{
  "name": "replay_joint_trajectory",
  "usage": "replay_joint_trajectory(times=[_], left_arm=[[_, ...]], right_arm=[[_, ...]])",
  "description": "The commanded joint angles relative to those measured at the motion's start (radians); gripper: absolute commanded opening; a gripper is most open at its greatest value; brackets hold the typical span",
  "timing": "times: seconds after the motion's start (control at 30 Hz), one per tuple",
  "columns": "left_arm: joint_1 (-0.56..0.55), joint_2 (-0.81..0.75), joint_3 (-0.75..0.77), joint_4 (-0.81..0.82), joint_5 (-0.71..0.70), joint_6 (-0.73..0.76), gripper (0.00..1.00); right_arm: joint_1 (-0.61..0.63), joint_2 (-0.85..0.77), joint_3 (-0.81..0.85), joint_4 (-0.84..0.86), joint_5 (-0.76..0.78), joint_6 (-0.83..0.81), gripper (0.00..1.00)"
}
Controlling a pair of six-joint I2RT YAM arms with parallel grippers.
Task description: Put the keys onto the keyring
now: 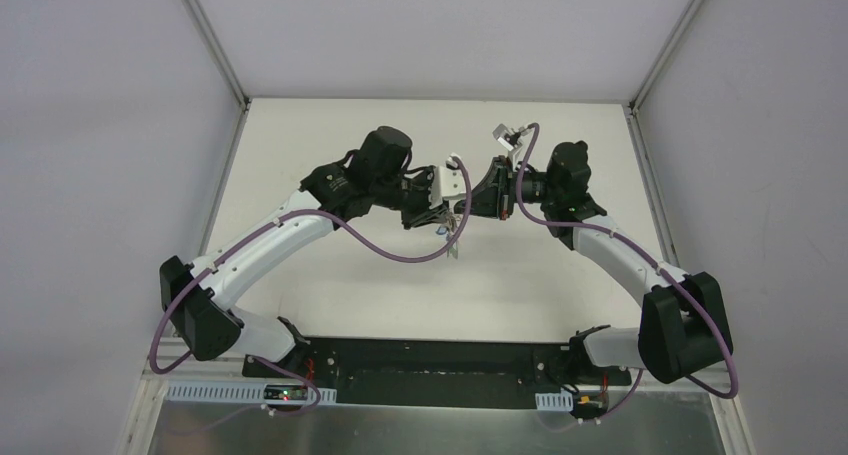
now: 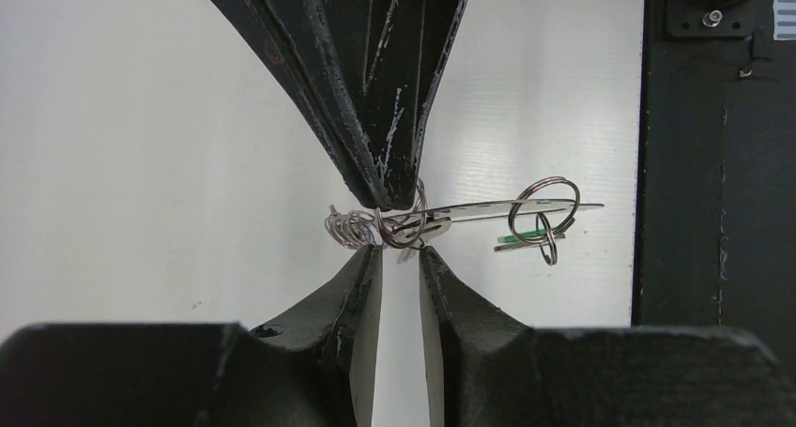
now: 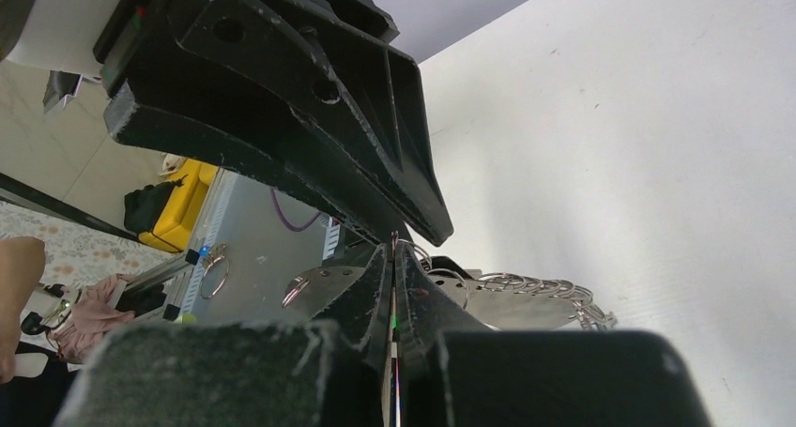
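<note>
Both grippers meet above the middle of the white table. My right gripper is shut on a thin metal part of the keyring. In the left wrist view that gripper comes down from the top and pinches the silvery chain of rings. A larger ring sticks out to the right with a green-headed key hanging on it. My left gripper sits just below the chain, its jaws a narrow gap apart, tips at the rings. From above the keyring dangles between the two grippers.
The black mounting strip of the arm bases runs along the near table edge. White walls enclose the table on the left, right and far sides. A yellow bag sits beyond the table.
</note>
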Motion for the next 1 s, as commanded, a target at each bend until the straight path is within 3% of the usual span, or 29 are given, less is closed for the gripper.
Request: replay_joint_trajectory(times=[0.0, 0.43, 0.8, 0.97], left_arm=[[-0.014, 0.001, 0.037, 0.016, 0.012, -0.021, 0.22], [-0.015, -0.018, -0.001, 0.028, 0.044, -0.022, 0.28], [-0.015, -0.004, 0.0, 0.039, 0.05, -0.044, 0.01], [-0.015, -0.009, -0.011, 0.038, 0.058, -0.042, 0.0]], right_arm=[[-0.007, -0.005, 0.005, 0.062, -0.004, 0.011, 0.0], [-0.011, -0.006, 0.001, 0.061, -0.004, 0.005, 0.0], [-0.015, -0.012, -0.002, 0.062, -0.003, 0.006, 0.0], [-0.017, -0.012, -0.001, 0.061, 0.012, 0.007, 0.0]])
